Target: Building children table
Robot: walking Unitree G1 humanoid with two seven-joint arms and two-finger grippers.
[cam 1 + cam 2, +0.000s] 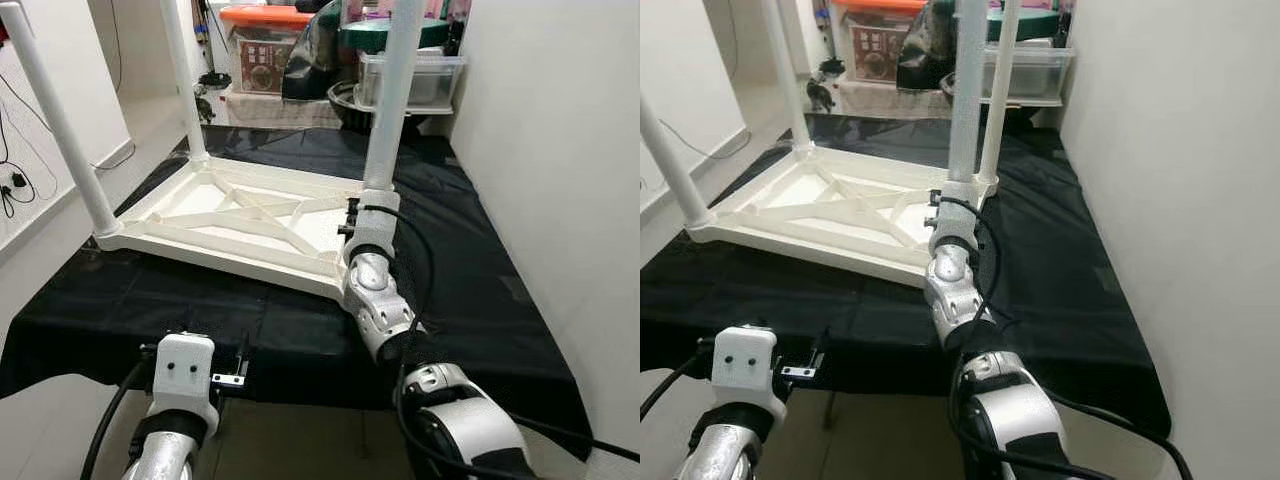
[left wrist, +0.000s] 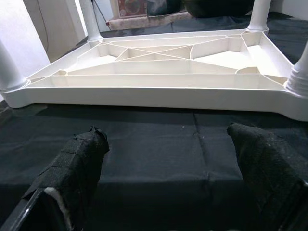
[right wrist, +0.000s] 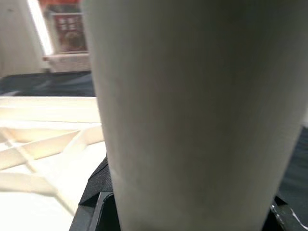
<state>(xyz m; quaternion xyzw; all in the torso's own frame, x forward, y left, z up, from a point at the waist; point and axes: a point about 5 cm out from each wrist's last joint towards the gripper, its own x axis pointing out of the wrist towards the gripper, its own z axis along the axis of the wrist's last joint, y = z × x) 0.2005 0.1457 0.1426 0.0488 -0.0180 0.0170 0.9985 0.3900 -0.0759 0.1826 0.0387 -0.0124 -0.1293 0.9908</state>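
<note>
The white children's table top [image 1: 240, 225] lies upside down on a black cloth [image 1: 470, 260], its ribbed underside facing up. White legs stand upright at its corners: a near-left leg [image 1: 60, 130], a far-left leg [image 1: 183, 75] and a near-right leg [image 1: 395, 90]. My right gripper [image 1: 368, 215] is shut around the base of the near-right leg [image 3: 192, 110], which looms close in the right wrist view. My left gripper [image 2: 168, 168] is open and holds nothing. It hovers low over the cloth in front of the table top's near edge [image 2: 144, 96].
A white wall [image 1: 560, 150] runs close along the right side. Clear storage boxes [image 1: 410, 75] and an orange-lidded box [image 1: 265, 45] stand behind the table. The cloth's front edge [image 1: 300, 385] is just ahead of me. Bare floor [image 1: 150, 120] lies at the left.
</note>
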